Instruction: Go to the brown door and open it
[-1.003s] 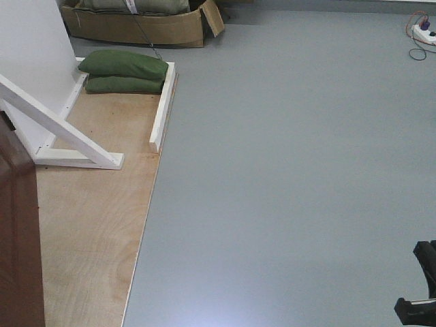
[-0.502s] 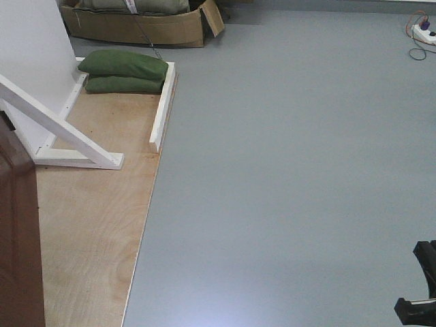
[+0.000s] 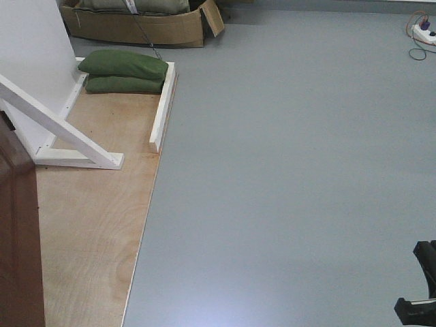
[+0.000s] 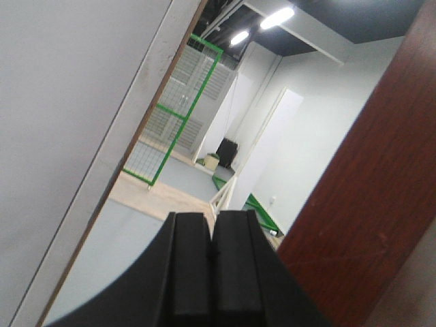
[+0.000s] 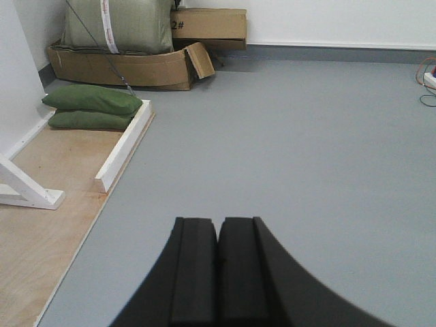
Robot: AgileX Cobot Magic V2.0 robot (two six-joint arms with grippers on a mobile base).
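The brown door (image 3: pixel 17 231) stands at the left edge of the front view, its dark wood panel cut off by the frame. In the left wrist view its reddish-brown face (image 4: pixel 368 197) fills the right side, next to a grey frame (image 4: pixel 68 136), with a gap between them showing a room beyond. My left gripper (image 4: pixel 212 218) is shut and empty, close beside the door's edge. My right gripper (image 5: pixel 218 223) is shut and empty over the grey floor; part of that arm (image 3: pixel 419 300) shows at the lower right of the front view.
A plywood base (image 3: pixel 88 225) with white braces (image 3: pixel 61 133) supports the door stand. Two green sandbags (image 3: pixel 122 71) lie on it at the back. A cardboard box (image 3: pixel 136 24) stands behind. A power strip (image 3: pixel 422 30) lies far right on the grey floor (image 3: pixel 286 170).
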